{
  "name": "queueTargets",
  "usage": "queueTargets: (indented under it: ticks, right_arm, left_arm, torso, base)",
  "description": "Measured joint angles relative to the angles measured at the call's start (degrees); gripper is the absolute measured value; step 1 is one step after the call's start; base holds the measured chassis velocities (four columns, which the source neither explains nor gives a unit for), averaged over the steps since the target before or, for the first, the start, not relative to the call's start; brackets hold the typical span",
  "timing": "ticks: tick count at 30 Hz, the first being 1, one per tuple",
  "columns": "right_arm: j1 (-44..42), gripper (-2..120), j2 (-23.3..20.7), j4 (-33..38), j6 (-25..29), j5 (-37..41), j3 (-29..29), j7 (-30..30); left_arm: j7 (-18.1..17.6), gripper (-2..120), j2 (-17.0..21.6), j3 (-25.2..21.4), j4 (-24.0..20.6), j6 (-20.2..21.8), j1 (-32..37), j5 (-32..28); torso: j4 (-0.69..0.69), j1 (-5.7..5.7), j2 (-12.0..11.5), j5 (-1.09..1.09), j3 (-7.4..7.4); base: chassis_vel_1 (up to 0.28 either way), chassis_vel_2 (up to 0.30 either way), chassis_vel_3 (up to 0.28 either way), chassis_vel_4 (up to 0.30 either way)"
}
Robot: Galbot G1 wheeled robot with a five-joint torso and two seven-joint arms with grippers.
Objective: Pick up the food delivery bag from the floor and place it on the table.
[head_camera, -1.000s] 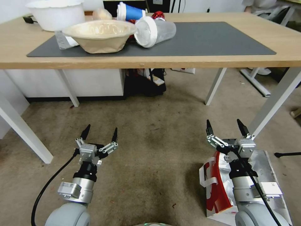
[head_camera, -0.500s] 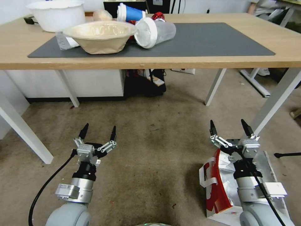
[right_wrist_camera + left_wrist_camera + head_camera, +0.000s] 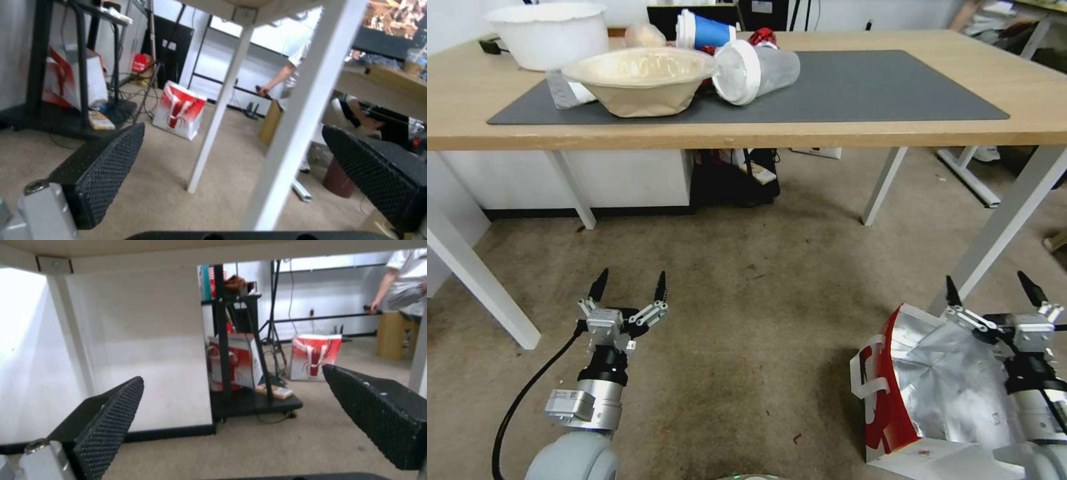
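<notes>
Worn brownish-grey carpet floor (image 3: 747,300): red-sided, foil-lined white paper delivery bag (image 3: 920,393) lower right. Right gripper (image 3: 995,292), spread wide, has shifted right off it, beside white table leg (image 3: 1000,220). Left gripper (image 3: 629,285) agape, lower left.

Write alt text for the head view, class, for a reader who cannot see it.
A boxy white-and-red paper delivery bag with silver foil lining lies on stained brownish carpet, the open right gripper above its far edge. The open left gripper hovers apart over carpet. Beyond stands a light-wood table bearing a grey mat, bowls and cups.
</notes>
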Motion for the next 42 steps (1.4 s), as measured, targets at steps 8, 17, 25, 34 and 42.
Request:
queueTargets:
  ticks: [8, 17, 25, 34, 42]
  right_arm:
    - [1.5, 100, -0.4, -5.2, 1.8, 0.9, 3.1, -2.1]
    - [3.5, 100, -1.8, -11.6, 0.8, 0.3, 3.6, -0.2]
    - [5.1, 100, -3.4, -16.1, -2.5, 0.2, 2.4, 0.8]
    - [7.3, 100, -5.9, -19.9, -8.7, 0.9, 0.5, 1.7]
    - [8.3, 100, -7.3, -21.3, -14.7, 2.5, -0.9, 1.6]
  left_arm:
    - [-0.1, 100, -0.1, -0.1, 0.9, 0.3, -0.2, 0.2]
    - [-0.3, 100, -0.2, 0.1, 1.3, 0.4, -0.3, 0.3]
    - [-0.6, 100, -0.5, 0.3, 1.3, 0.4, -0.2, 0.2]
    - [-1.0, 100, -1.0, 0.3, 0.0, 0.4, 0.5, 0.5]
    - [-1.3, 100, -1.6, 0.3, -1.0, 0.1, 1.1, 1.0]
  torso:
    - [0.00, 0.00, 0.0, 0.01, 0.00]
    - [0.00, 0.01, 0.1, 0.01, 0.00]
    - [0.00, 0.01, 0.1, 0.00, 0.00]
    - [0.00, 0.02, 0.1, 0.01, 0.00]
    - [0.00, 0.02, 0.1, 0.01, 0.00]
  base:
    - [0.000, 0.000, 0.000, 0.000]
    - [0.000, 0.000, 0.000, 0.000]
    - [0.000, 0.000, 0.000, 0.000]
    - [0.000, 0.000, 0.000, 0.000]
    - [0.000, 0.000, 0.000, 0.000]
